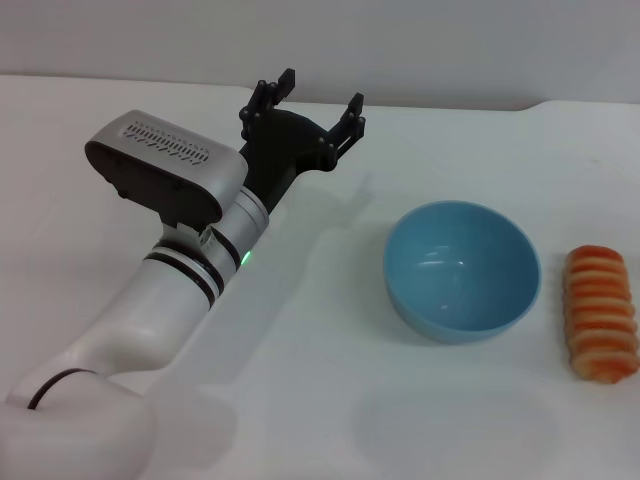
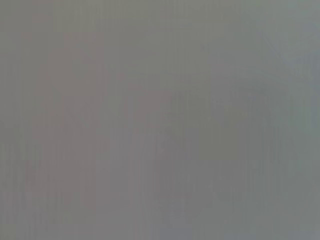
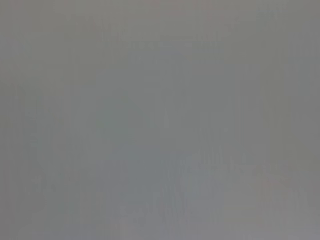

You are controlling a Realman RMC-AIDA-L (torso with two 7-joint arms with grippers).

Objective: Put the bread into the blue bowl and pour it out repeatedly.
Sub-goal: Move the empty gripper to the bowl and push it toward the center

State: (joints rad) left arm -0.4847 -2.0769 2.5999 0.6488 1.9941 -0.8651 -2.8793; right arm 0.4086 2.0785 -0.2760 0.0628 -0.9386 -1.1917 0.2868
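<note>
The blue bowl [image 1: 462, 270] stands upright and empty on the white table, right of centre in the head view. The bread [image 1: 601, 312], striped orange-red and cream, lies ridged side up on the table just right of the bowl, apart from it. My left gripper [image 1: 321, 103] is open and empty, held above the table well to the far left of the bowl. The right arm and its gripper are out of view. Both wrist views show only plain grey.
The white table [image 1: 330, 360] spreads around the bowl, and its far edge meets a pale wall. My left arm [image 1: 190, 250] stretches from the near left corner toward the table's middle.
</note>
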